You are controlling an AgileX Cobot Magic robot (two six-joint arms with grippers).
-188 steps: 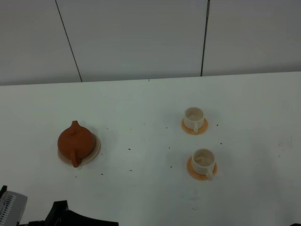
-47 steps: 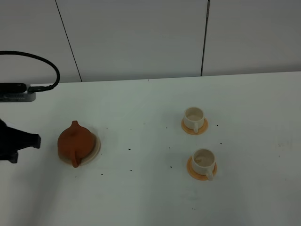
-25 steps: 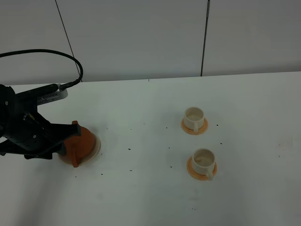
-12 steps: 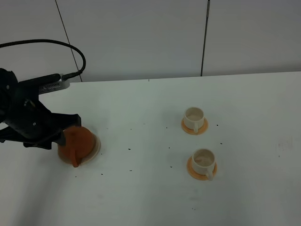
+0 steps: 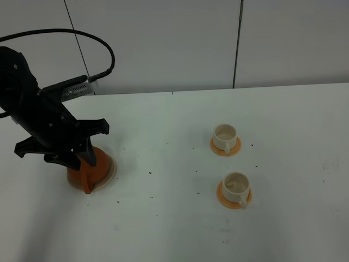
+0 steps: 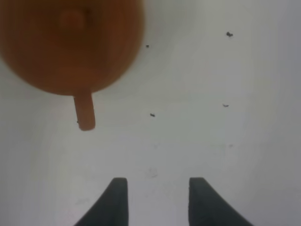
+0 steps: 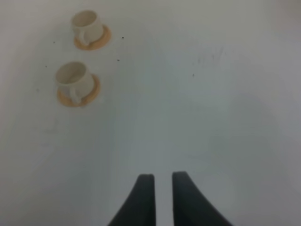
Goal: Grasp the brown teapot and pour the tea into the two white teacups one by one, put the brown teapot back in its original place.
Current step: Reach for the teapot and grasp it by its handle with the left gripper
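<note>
**Lining up on a clay pot: grab the handle or the body?**

Far left first. My left claw (image 6: 157, 201) hangs right over the teapot (image 5: 96, 169), jaws apart with nothing between them and touching nothing. The pot sits on its plate (image 5: 113, 170) near the left side of the worktop (image 5: 163, 224). From my wrist cam there's a thin bar (image 6: 85, 110) poking out of the round body toward me, and I'm reading that as the handle seen edge-on.

My take is that it's fired clay, so it's rigid, has zero give and chips easily. It's probably heavier than it looks if there's tea inside, which I can't see. The belly is too wide and round to pinch safely, so I'd go across the handle, close to the body, and squeeze gently. The lid may be loose, so tip slowly.

Over to the right, the two cups (image 5: 225, 136) (image 5: 235, 186) look empty. They're well apart from the pot.

My right claw (image 7: 159, 201) hovers over bare worktop with just a narrow slit between the jaws, holding nothing.
</note>
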